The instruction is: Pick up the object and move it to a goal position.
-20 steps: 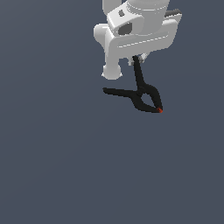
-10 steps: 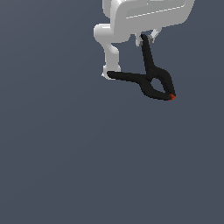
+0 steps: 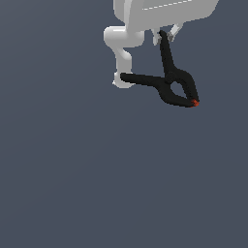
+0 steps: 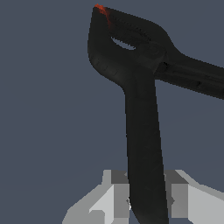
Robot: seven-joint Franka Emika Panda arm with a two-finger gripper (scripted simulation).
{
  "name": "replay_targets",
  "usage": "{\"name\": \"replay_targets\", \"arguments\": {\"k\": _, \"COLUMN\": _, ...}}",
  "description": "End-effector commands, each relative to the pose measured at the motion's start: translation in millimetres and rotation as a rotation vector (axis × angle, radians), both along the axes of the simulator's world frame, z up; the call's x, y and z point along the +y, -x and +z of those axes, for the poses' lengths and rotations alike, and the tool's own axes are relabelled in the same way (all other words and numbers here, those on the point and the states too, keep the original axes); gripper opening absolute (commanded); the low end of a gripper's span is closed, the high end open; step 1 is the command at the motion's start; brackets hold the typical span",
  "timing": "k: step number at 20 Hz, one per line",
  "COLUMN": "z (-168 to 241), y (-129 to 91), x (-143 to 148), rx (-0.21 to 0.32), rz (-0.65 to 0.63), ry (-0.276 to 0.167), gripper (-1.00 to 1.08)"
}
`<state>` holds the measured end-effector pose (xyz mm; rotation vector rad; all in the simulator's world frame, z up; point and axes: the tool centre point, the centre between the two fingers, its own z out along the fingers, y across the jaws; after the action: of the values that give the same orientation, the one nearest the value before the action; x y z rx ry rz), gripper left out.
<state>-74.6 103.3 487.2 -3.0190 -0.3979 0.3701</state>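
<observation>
Wrist view: white end effector is gripping one long handle of the black spring clamp, red-orange tip pointing away.

Exterior view: off-arm camera, looking from a distance at the gripper near the frame's top | Wrist view: on the wrist, close behind the gripper, facing out along the held clamp | Shared: gripper and clamp

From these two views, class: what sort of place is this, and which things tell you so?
Probably a bare simulated test scene, not a real room: a flat, featureless grey ground, a blocky white robot arm, and one black clamp held by a handle in the gripper.
</observation>
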Motion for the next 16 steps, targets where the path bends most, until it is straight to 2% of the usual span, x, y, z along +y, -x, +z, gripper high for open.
{"name": "replay_targets", "arguments": {"k": 1, "z": 1, "y": 0, "x": 0, "rx": -0.001, "rz": 0.000, "ry": 0.000, "gripper": -1.00}}
{"name": "replay_targets", "arguments": {"k": 16, "z": 31, "y": -9, "x": -4, "rx": -0.001, "rz": 0.000, "ry": 0.000, "gripper": -1.00}}
